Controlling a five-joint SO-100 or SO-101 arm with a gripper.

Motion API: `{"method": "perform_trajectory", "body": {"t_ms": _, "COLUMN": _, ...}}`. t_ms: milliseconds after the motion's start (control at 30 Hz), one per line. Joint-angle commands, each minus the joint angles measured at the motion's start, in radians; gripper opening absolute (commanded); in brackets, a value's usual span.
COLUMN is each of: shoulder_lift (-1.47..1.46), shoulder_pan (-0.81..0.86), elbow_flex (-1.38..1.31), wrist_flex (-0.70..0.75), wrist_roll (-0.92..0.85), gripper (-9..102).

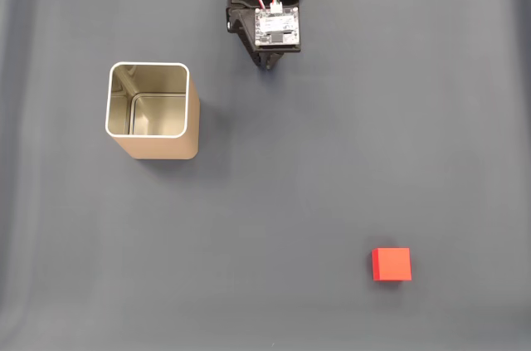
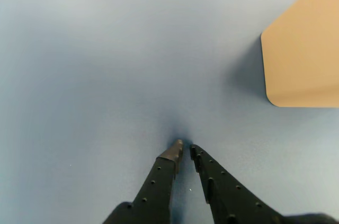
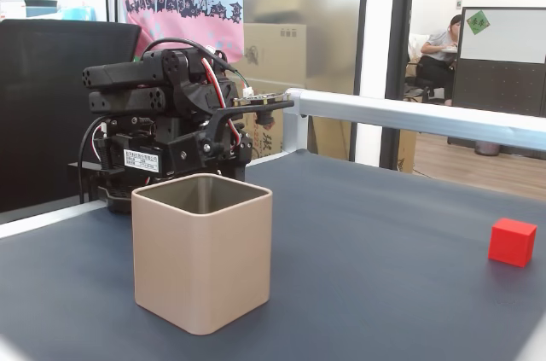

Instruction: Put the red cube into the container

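Container point(image 3: 202, 263): upright, near left. Red cube point(image 3: 512, 241): far right, well apart. Tool point(image 2: 184, 151): tips nearly together, empty, over the surface point(image 1: 332, 160).

This is an office. Glass partitions point(image 3: 333, 28) and stacked cardboard boxes point(image 3: 273, 58) stand behind the bench point(image 3: 384, 233). A person point(image 3: 439, 49) sits at a desk beyond.

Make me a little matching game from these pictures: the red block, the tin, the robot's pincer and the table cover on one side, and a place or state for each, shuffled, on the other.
Things:
1. red cube
2. container
3. pincer
4. table cover

Places or states:
A. dark blue-grey, spread under everything
B. upright, open at the top, nothing inside
C. nearly closed, holding nothing, tips near the cover
D. alone on the cover, far from the arm

Pairs: 1-D, 2-B, 3-C, 4-A
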Motion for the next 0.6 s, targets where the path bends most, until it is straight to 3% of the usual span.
{"method": "perform_trajectory", "body": {"t_ms": 0, "shoulder_lift": 0.071, "shoulder_pan": 0.012, "elbow_flex": 0.011, "wrist_flex": 0.005, "wrist_roll": -0.003, "gripper": 1}}
{"method": "perform_trajectory", "body": {"t_ms": 267, "shoulder_lift": 0.057, "shoulder_pan": 0.018, "elbow_flex": 0.011, "wrist_flex": -0.043, "wrist_roll": -0.018, "gripper": 0}}
{"method": "perform_trajectory", "body": {"t_ms": 567, "shoulder_lift": -0.115, "shoulder_pan": 0.005, "elbow_flex": -0.026, "wrist_flex": -0.48, "wrist_roll": -0.018, "gripper": 0}}
